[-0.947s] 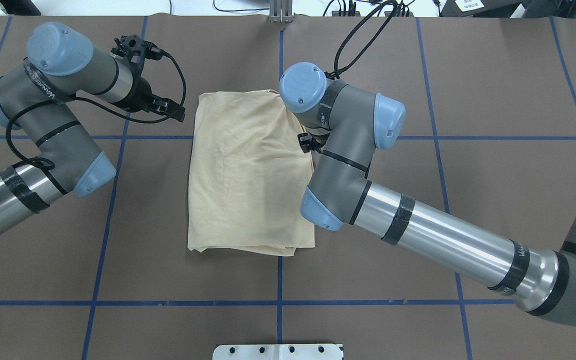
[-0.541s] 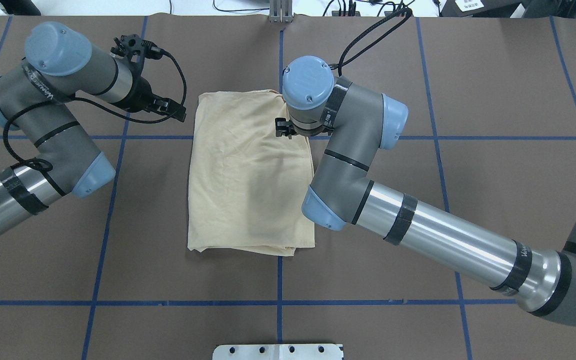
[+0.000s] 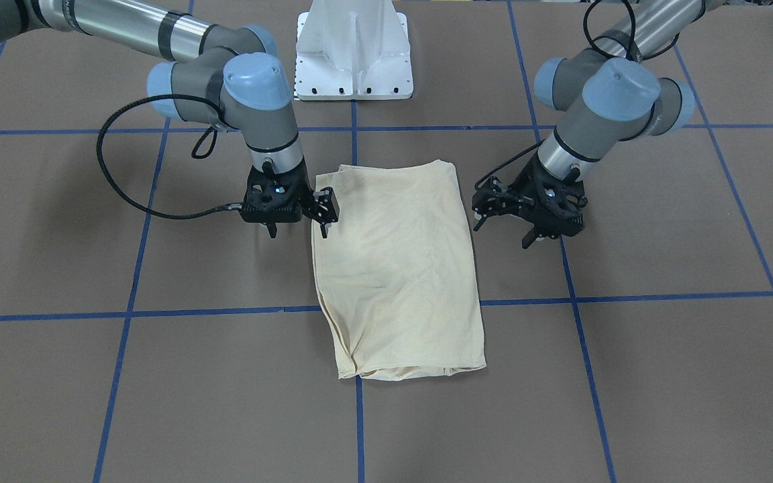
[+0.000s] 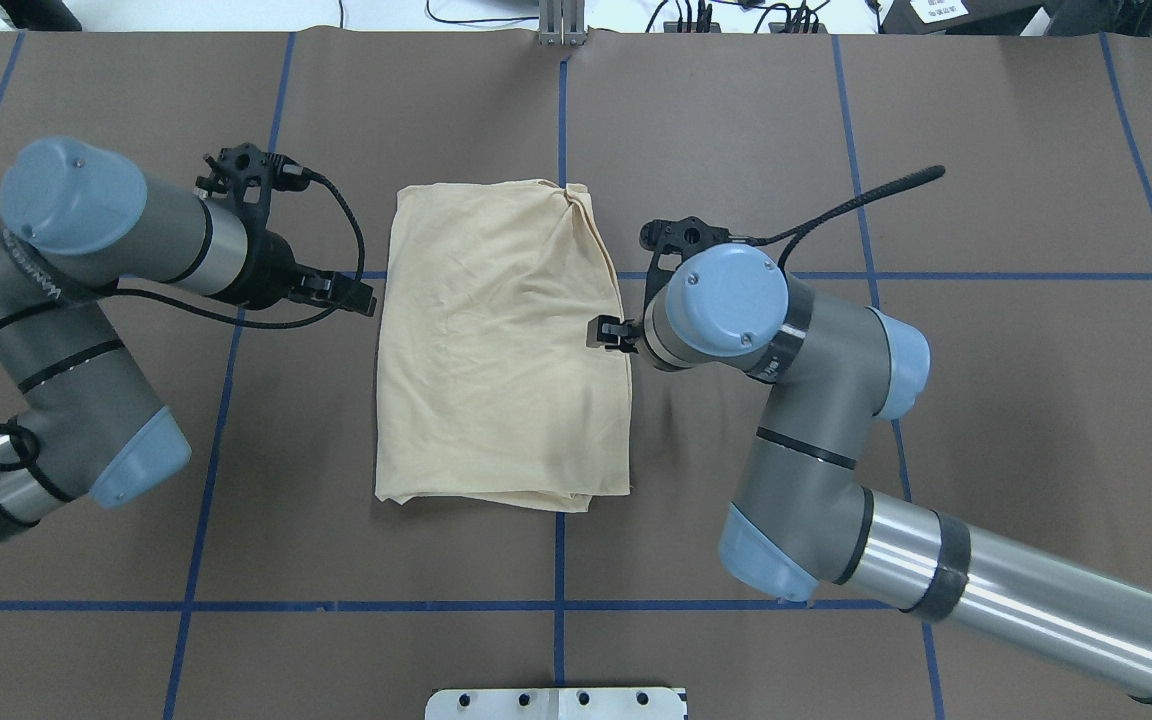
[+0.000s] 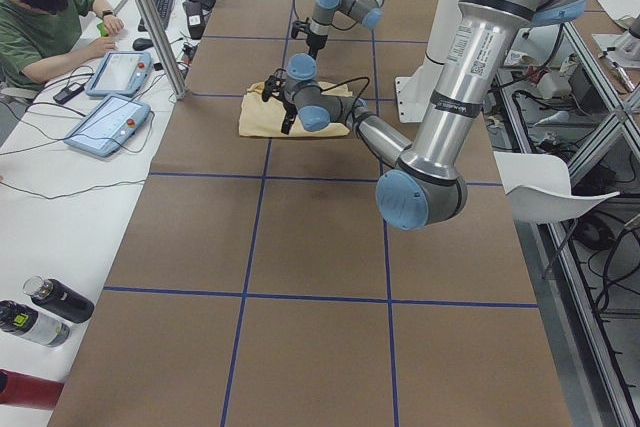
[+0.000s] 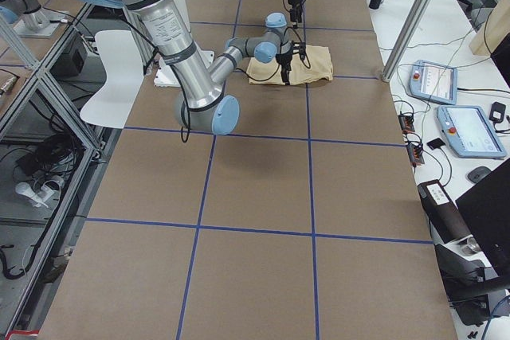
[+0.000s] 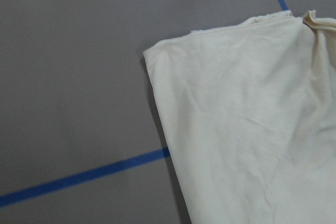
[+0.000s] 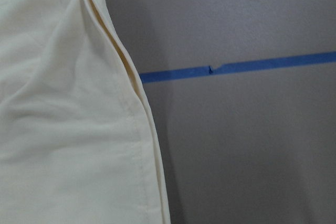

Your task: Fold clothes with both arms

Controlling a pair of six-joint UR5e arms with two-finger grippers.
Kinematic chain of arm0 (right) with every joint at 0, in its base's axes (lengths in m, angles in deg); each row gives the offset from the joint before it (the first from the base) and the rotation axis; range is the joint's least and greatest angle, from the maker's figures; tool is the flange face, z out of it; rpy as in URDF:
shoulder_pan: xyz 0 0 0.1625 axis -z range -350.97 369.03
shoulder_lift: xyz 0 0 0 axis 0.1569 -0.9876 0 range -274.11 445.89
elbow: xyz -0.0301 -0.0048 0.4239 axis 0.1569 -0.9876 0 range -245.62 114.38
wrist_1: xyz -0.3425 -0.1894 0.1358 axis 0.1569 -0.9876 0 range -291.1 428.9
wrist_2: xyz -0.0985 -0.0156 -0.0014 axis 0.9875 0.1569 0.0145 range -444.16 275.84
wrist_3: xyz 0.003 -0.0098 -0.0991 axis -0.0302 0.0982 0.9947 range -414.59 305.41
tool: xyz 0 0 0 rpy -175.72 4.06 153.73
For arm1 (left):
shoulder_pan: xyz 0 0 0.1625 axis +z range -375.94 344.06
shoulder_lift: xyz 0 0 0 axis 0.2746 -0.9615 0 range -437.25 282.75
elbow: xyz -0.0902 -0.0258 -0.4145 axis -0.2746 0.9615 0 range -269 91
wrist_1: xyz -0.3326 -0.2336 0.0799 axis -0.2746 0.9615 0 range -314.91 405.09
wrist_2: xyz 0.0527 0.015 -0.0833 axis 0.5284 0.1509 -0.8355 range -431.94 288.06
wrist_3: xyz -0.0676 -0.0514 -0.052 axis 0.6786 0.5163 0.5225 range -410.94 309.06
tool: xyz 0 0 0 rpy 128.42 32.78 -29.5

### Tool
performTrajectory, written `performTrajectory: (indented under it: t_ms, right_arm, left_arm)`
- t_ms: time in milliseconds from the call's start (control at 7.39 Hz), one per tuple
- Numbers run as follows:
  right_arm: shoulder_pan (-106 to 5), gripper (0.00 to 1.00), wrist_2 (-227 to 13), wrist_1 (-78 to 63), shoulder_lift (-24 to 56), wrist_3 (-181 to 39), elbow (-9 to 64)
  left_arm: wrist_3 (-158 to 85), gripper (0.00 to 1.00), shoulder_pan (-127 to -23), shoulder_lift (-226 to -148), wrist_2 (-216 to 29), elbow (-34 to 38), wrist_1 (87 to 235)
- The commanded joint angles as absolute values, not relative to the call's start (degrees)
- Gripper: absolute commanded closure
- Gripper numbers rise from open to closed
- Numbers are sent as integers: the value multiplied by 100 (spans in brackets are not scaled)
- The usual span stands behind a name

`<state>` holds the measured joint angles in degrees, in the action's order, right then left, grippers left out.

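Left tool (image 3: 500, 235) hangs with its two black fingers spread apart and nothing between them, just beside the long side of the shirt (image 3: 396, 268) that faces the left end of the bench (image 4: 736, 120). It does not touch the cloth. The overhead view shows the same tool (image 4: 364, 300) pointing at that side of the shirt (image 4: 496, 340) across a narrow strip of bare bench.

The right tool (image 3: 297, 231) is also released and holds nothing. It stands over the opposite long side of the shirt: one finger (image 3: 323, 228) is above the cloth's border, and the other (image 3: 271, 230) is above the brown surface just outside it. Whether the inner finger touches the fabric cannot be told. From overhead, the right arm (image 4: 786, 400) hides most of this tool (image 4: 611, 333).

The shirt is pale cream-yellow and folded into a tall, slightly wrinkled rectangle with a plain face upward. It lies flat near the middle of the bench, between the two tools. Its short sides face the robot's edge and the operators' edge. The left arm (image 4: 86, 300) reaches in from the left end.

The left wrist camera shows one corner of the folded shirt, and the right wrist camera shows a seamed, doubled edge. Blue tape lines (image 4: 936, 275) divide the brown bench into squares. A white pedestal (image 3: 353, 54) stands at the robot's edge.
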<state>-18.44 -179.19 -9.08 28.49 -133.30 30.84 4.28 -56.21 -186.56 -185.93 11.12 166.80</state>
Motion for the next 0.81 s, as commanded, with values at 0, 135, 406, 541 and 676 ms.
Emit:
performTrajectory:
  t_ms: [0, 135, 406, 541, 676]
  right_arm:
    - [-1349, 0, -17453, -897, 2639, -14113, 3483]
    - [-1252, 0, -17295, -914, 2630, -14221, 3614]
    - [-1233, 0, -17276, -923, 2621, -14213, 3615]
    - [-1189, 0, -17275, -923, 2621, -14213, 3607]
    - [-1172, 0, -17275, -923, 2630, -14213, 3598]
  left_arm:
    - [1457, 0, -4614, -18211, -17692, 1681, 16673]
    - [1985, 0, -4217, -18211, -17427, 1673, 16673]
    - [2130, 10, -3959, -18202, -17196, 1629, 16638]
    - [2383, 37, -3854, -18211, -17187, 1577, 16638]
    - [2394, 44, -3792, -18202, -17187, 1559, 16629]
